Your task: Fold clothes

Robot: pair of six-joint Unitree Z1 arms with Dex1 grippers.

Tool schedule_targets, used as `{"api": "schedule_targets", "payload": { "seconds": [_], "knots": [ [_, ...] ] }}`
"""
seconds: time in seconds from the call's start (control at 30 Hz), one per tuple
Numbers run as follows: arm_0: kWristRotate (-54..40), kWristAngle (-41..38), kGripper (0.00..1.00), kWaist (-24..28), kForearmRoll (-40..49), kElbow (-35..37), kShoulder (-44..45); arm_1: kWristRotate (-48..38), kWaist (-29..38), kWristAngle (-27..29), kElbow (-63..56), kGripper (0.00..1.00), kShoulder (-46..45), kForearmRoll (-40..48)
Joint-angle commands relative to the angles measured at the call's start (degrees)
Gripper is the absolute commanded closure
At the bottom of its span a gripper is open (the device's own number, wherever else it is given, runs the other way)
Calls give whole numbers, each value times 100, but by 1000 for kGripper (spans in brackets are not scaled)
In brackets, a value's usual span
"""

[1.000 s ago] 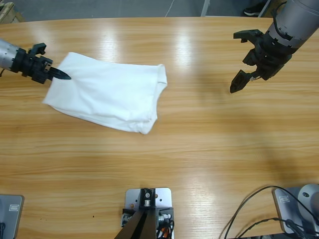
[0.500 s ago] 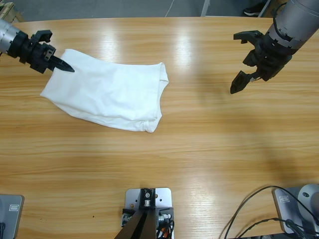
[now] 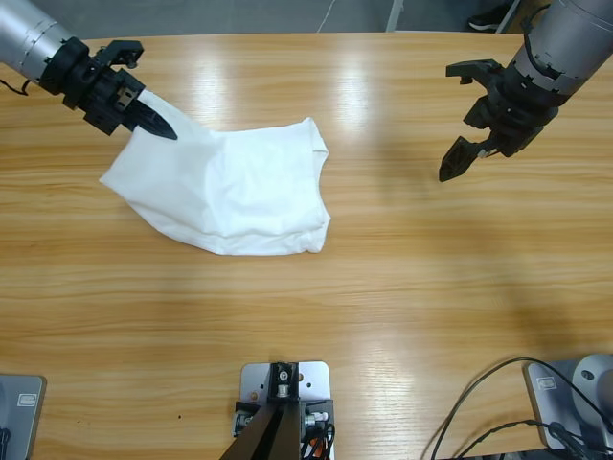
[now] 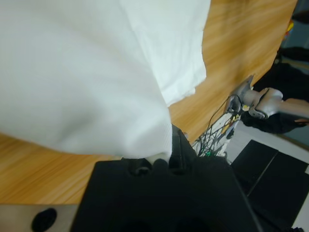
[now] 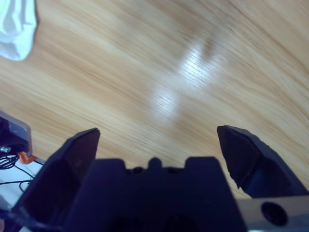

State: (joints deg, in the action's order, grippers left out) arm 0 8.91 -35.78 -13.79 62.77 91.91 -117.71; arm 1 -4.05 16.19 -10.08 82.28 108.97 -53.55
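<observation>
Dragged rightward since a second ago, white T-shirt [image 3: 230, 192] near the surface's [image 3: 383, 287] far left corner, pinched by left gripper [image 3: 153, 123] for folding; right gripper [image 3: 466, 115] hovers, jaws spread.

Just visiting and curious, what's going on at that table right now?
Left claw shut on the white T-shirt, lifting its corner. Right claw open, empty, above bare table. Nothing in the way.

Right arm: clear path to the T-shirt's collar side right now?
Probably yes. The right pincer hangs open over bare table, with nothing between it and the T-shirt; the left pincer holds the far corner.
</observation>
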Motion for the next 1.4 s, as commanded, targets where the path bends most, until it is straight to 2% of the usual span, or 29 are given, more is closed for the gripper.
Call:
{"api": "schedule_targets", "payload": {
  "seconds": [0.03, 0.2, 0.53, 0.77, 0.93, 1.13, 1.4],
  "knots": [
    [164, 88, 1000, -571, 482, 837, -534, 97, -63, -161, -177, 9, 63, 11],
    [197, 85, 1000, -961, 939, 1537, -1051, 99, -63, -178, -151, 9, 55, -6],
    [320, 62, 1000, -1478, 1032, 1658, -1856, 115, -63, -178, -121, 9, 63, -42],
    [412, 88, 1000, -1717, 1329, 2263, -2058, 120, -63, -203, -116, 9, 83, -42],
    [551, 141, 1000, -1733, 1588, 3007, -2151, 122, -63, -231, -116, 9, 79, -42],
    [586, 141, 1000, -1863, 2192, 4209, -2800, 132, -63, -249, -132, 9, 19, -59],
    [612, 106, 1000, -2199, 2535, 4880, -3259, 132, -63, -249, -151, 9, -16, -68]
  ]
}}
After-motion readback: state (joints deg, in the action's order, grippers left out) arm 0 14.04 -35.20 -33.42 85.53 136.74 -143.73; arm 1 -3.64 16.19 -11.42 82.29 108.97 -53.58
